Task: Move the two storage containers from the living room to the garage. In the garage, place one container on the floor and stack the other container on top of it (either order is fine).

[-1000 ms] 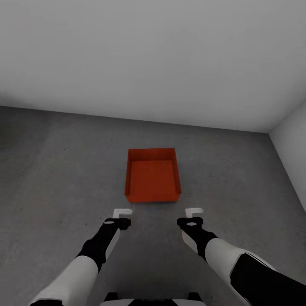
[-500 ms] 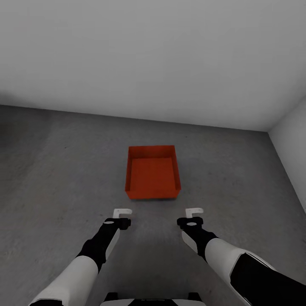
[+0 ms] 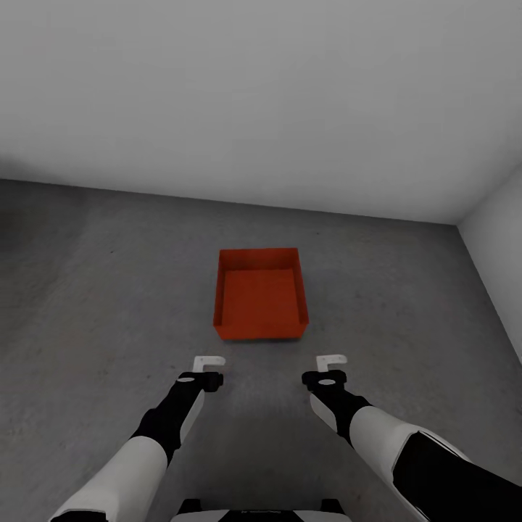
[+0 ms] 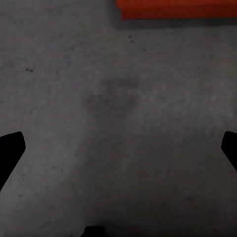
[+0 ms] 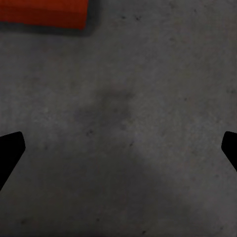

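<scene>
Just ahead of both sets of spread, empty fingers, the left (image 3: 209, 361) and right (image 3: 331, 360), one orange bin (image 3: 259, 303) sits centred on the concrete floor (image 3: 94, 304), equally near each arm.

Two-tone arms of a wheeled robot, seen from its head camera

Each arm has a glossy white forearm shell joined to a black wrist section; the left gripper (image 3: 209, 360) and right gripper (image 3: 332, 359) end in small white, hook-shaped fingers on black mounts. A white trunk edge with dark fittings sits between them. Wrist cameras show black fingertips (image 4: 11, 148).
</scene>
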Controlling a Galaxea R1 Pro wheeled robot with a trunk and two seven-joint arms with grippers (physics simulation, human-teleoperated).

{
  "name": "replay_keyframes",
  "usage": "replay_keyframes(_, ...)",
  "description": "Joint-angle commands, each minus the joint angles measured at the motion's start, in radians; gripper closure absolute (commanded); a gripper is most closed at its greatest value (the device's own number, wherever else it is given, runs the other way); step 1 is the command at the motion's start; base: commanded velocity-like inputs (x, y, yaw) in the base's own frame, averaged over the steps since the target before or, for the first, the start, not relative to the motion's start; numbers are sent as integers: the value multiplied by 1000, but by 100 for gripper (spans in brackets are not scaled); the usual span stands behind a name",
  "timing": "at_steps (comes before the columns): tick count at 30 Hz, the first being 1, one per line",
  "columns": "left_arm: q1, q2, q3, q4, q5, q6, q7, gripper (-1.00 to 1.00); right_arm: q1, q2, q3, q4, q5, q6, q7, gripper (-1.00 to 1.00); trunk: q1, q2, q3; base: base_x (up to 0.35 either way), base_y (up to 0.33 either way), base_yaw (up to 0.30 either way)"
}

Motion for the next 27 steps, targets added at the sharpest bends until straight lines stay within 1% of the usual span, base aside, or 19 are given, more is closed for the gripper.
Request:
replay_keyframes(1,0,-1,1,-2,-6,6,1,-100,0,0,8,-1,-7,3,-5,-100,0,-1,-1,0,0,0)
replay_keyframes(27,0,-1,1,-3,-6,7,4,-100,0,0,8,-1,-8,2,-5,-100,0,-1,-1,0,0,0)
